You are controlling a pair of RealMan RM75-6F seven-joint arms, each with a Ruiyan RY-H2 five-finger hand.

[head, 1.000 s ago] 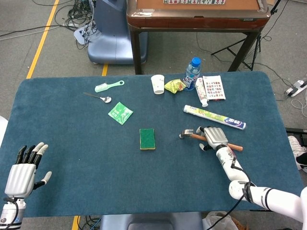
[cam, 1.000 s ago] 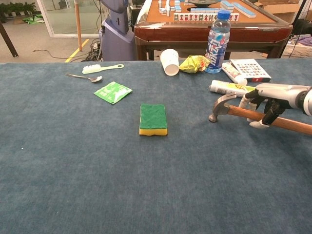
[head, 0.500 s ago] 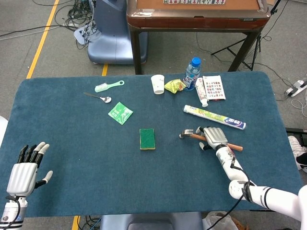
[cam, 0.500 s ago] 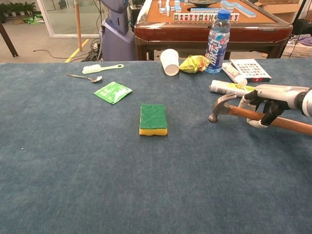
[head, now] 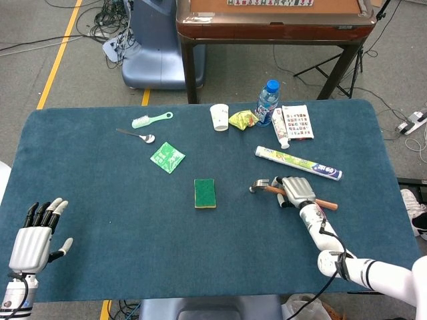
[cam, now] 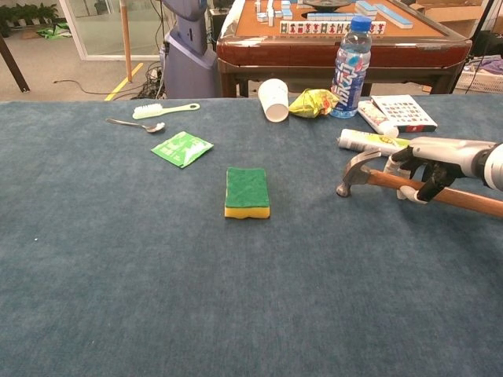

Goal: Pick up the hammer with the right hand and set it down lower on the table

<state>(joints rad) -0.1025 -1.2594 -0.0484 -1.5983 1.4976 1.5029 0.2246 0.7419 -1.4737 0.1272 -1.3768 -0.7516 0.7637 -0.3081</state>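
We've got our right hand (cam: 431, 166) wrapped around the hammer (cam: 409, 185) handle at 3 o'clock from the sponge (cam: 247, 192); left hand (head: 32, 239) spread, holding nothing.

Bare blue table (head: 220, 253) below hammer (head: 267, 189) and right hand (head: 298, 190), unobstructed to near edge. Toothpaste box (head: 298, 163) close above; sponge (head: 205, 193) well to left. Bottle (head: 267, 103), cup (head: 219, 117), wrapper (head: 243, 119) crowded along far edge.

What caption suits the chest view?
Right robot hand grips the hammer handle beside a sponge.
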